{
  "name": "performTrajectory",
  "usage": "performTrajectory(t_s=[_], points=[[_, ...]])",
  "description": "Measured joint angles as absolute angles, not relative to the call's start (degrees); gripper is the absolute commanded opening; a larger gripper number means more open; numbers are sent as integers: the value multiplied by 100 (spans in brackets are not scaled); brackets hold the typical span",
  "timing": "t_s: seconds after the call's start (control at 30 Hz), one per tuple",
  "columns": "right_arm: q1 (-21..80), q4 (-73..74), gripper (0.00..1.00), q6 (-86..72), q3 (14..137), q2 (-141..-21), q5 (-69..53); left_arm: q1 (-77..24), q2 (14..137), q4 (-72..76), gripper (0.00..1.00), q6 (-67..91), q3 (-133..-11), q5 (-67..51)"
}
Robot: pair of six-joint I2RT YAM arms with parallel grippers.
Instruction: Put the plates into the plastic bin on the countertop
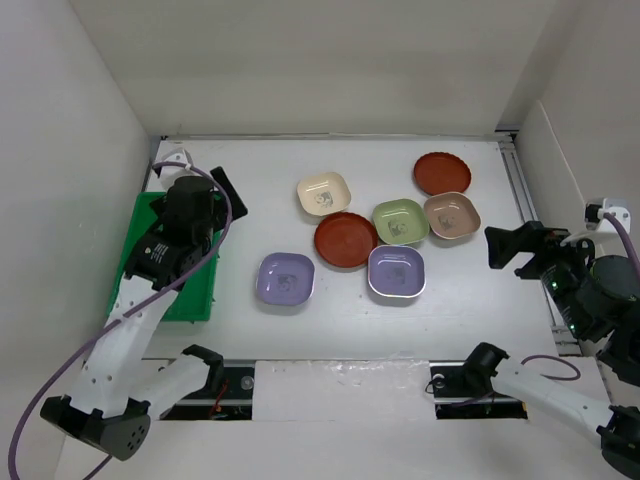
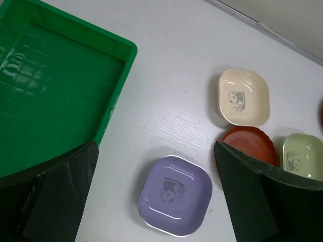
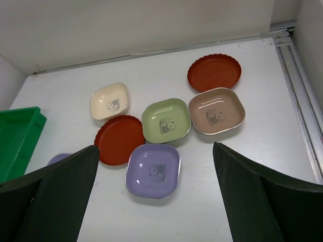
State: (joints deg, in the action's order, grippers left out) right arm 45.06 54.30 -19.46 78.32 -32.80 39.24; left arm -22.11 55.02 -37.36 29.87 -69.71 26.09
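Seven plates lie on the white countertop (image 1: 250,170): a cream one (image 1: 324,193), two round red-brown ones (image 1: 443,173) (image 1: 346,239), a light green one (image 1: 400,221), a tan-pink one (image 1: 452,215) and two lavender ones (image 1: 286,279) (image 1: 397,272). The green plastic bin (image 1: 137,214) sits at the left and is empty in the left wrist view (image 2: 55,91). My left gripper (image 1: 205,200) is open and empty, held high by the bin's right edge, with a lavender plate (image 2: 175,194) off to its right. My right gripper (image 1: 518,245) is open and empty at the right.
A metal rail (image 1: 525,200) runs along the right edge of the countertop and also shows in the right wrist view (image 3: 299,101). White walls close in the left, back and right sides. The arm bases stand at the near edge.
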Motion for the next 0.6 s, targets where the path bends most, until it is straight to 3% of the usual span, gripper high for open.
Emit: performTrajectory(t_s=[0.37, 0.6], points=[[4506, 5356, 100, -1949, 7627, -3271, 3940, -2276, 6840, -2945, 100, 3148, -7059, 908], [4506, 5227, 100, -1946, 7417, -3378, 3621, -3583, 8770, -2283, 100, 3527, -7555, 834]])
